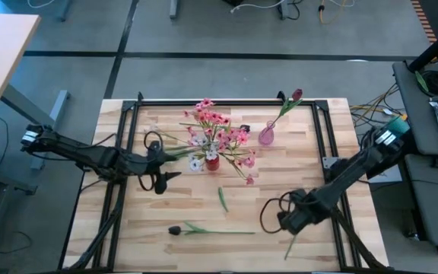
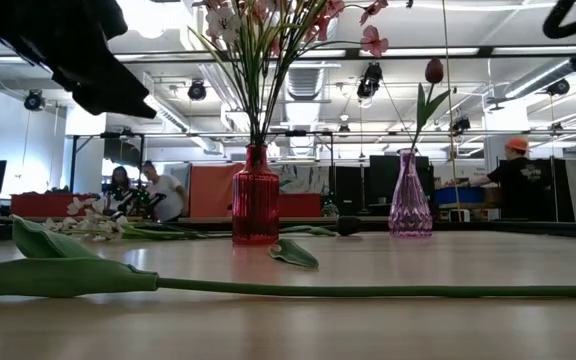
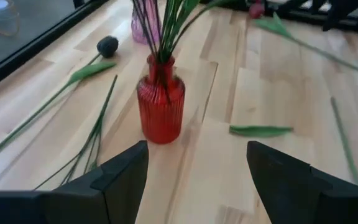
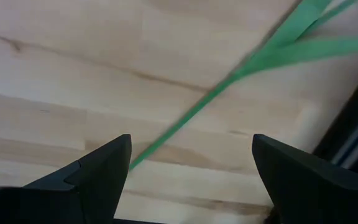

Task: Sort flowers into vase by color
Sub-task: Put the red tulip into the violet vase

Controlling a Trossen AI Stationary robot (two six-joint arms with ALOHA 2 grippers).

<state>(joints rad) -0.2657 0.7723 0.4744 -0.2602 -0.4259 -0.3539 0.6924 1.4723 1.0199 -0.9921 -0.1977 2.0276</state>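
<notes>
While the right hand (image 1: 289, 221) hangs wide open and empty over a green stem (image 4: 191, 118) on the surface (image 1: 333, 137), a shallow pinch could slip off it; the left hand (image 1: 160, 176), open and empty, could topple the red vase (image 3: 160, 106).

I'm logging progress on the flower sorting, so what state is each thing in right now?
Red vase: upright, holding pink flowers.
Pink vase: upright, holding one dark red tulip.
Near-black tulip: lying flat on the table.
White sprig: lying beside the red vase.
Loose leaf: lying flat.
Left gripper: fingers open, empty.
Right gripper: fingers open over a green stem.
</notes>
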